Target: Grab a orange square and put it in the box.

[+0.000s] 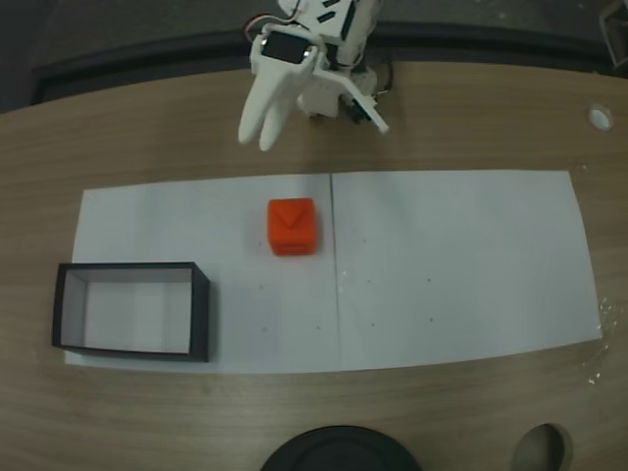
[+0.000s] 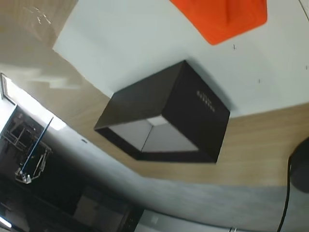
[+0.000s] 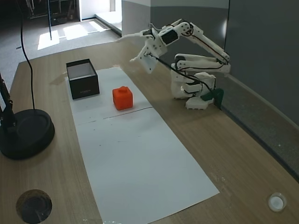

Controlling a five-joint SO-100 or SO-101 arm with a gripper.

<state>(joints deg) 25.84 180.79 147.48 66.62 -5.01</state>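
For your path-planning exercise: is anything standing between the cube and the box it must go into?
Nothing visible. In a fixed view the cube sits on white paper, apart from the box, with bare paper between them. The gripper hangs apart from the cube, with nothing between them.

Wooden table (image 3: 243, 154), grey wall (image 3: 261, 46), sunlit floor (image 3: 70, 32).

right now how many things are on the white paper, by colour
orange: 1, the orange cube
black: 1, the black-walled box, empty
total: 2
The gripper hangs above bare wood, off the white paper.
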